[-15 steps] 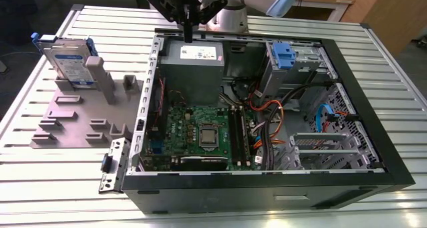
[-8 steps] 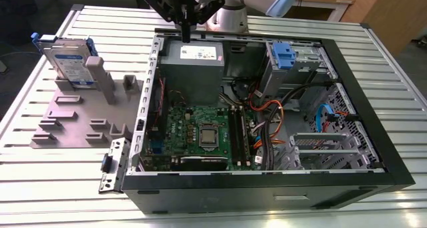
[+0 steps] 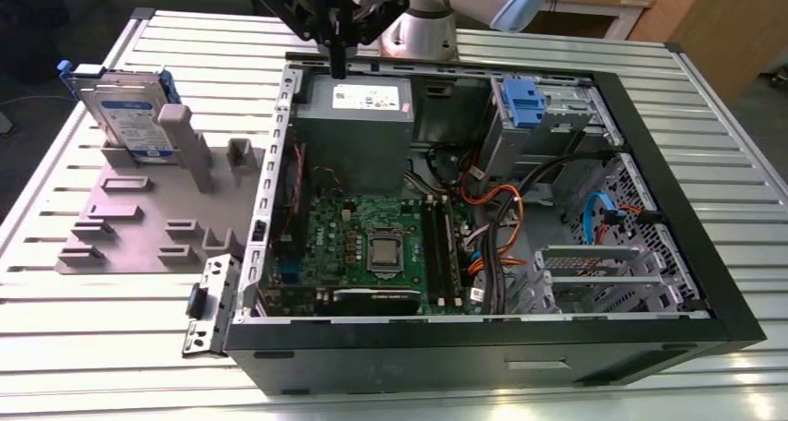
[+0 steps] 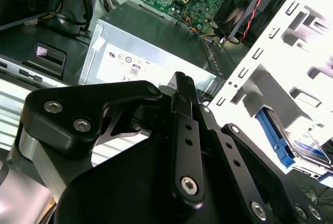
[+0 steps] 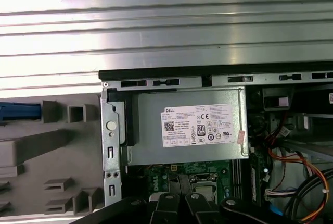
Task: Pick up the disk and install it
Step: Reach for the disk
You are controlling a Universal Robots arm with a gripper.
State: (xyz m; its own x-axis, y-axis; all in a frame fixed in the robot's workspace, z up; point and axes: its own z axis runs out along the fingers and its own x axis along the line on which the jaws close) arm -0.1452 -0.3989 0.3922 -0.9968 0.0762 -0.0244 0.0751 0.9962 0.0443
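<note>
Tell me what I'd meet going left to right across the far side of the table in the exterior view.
disk, upright in its grey holder → grey metal box with a white sticker, inside the open computer case → blue latch piece

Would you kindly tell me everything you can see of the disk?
The disk is a flat silver-grey drive with a white-and-blue label, edged by a blue plastic frame. It stands upright on edge in the grey holder, at the exterior view's left, outside the computer case. Only the holder touches it.
</note>
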